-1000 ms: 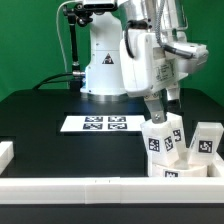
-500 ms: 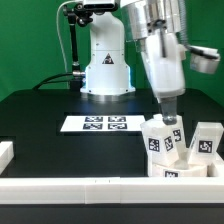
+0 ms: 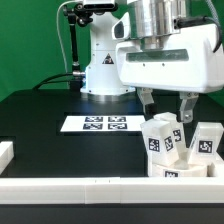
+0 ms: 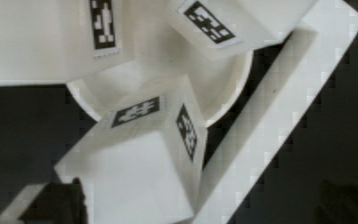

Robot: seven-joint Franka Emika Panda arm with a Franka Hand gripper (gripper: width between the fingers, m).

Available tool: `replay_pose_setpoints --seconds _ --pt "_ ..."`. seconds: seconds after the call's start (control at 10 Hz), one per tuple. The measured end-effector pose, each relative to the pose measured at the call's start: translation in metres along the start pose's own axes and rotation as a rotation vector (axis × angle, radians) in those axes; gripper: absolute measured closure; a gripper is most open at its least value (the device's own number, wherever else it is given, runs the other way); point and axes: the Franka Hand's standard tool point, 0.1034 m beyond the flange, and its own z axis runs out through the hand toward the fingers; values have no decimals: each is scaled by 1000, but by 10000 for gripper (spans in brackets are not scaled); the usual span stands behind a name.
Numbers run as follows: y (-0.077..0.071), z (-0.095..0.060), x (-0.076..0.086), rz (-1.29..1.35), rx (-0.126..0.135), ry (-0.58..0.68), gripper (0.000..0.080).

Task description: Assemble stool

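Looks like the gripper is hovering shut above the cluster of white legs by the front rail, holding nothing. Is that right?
Not quite: the gripper is open, not shut. The exterior view shows its two fingers spread apart above the white legs. The rest stands: it hovers over the cluster by the front rail and holds nothing.

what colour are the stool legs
White, with black-and-white square tags; the legs show best in the exterior view.
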Motion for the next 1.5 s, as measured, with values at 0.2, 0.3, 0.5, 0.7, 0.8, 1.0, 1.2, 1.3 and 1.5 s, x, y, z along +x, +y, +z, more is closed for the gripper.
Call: replay_pose_setpoints --seconds 0.2,0.3,0.5,0.7,0.8,1.0,1.2,1.3,1.5 --pt "0 0 0 -119 0 0 151" --pt "0 0 0 -197 0 1 151" --pt "1 2 1 -537 -5 30 151" --pt "3 4 3 -815 -12 28 151" --pt "2 5 1 -902 -12 28 151" --pt "2 5 0 -1011 -12 29 151" --pt "3 5 3 -1140 -25 32 151" --pt "4 5 4 -1185 -27 32 151" --pt "5 7 4 -1321 -42 29 151"
